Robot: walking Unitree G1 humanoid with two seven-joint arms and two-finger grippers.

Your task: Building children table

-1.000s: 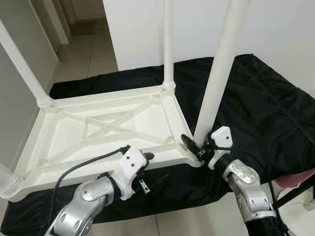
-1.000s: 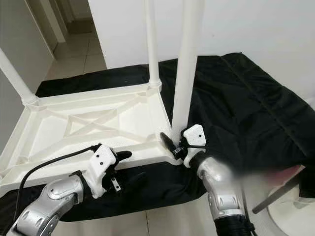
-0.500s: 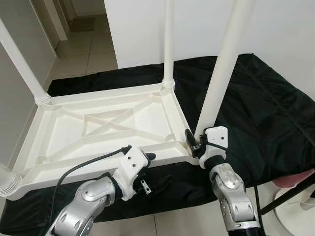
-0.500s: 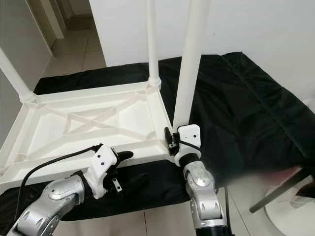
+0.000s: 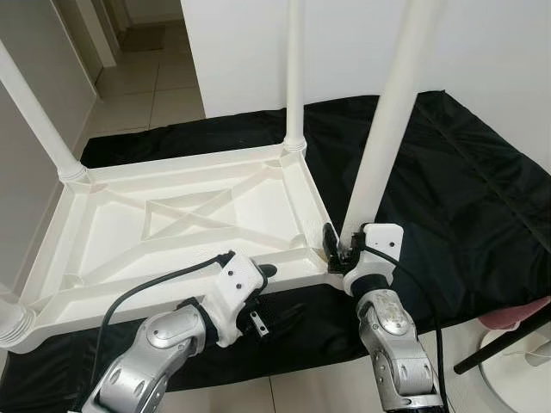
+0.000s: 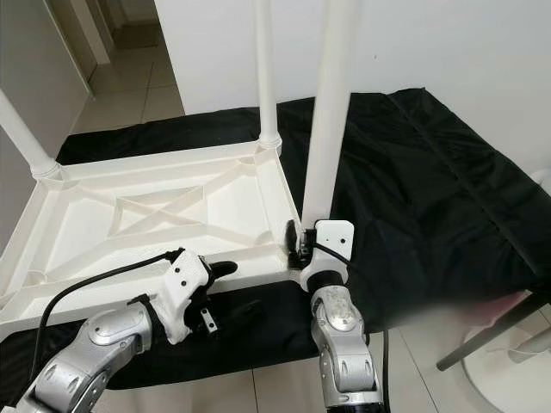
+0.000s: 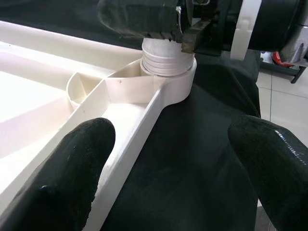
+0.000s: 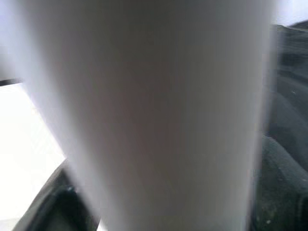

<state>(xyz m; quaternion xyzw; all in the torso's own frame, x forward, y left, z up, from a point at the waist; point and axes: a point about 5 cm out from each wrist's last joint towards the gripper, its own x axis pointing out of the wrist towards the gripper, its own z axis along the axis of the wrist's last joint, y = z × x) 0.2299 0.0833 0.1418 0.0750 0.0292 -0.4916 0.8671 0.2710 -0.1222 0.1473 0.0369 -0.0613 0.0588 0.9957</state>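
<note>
Two grippers at work: right gripper (image 5: 337, 251), centre-right, clamped on near-right leg (image 5: 386, 129) base at upturned white table (image 5: 185, 228) corner, mid-frame on black cloth (image 5: 448, 189). Left gripper (image 5: 269, 297), lower centre, fingers spread wide, straddling table's near rim.

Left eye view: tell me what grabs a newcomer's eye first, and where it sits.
An upside-down white plastic table lies on a black cloth, its ribbed underside up and its legs pointing upward. At its near right corner, the right end effector is clamped on the base of the nearest leg. The left end effector is open at the table's near edge.
</note>
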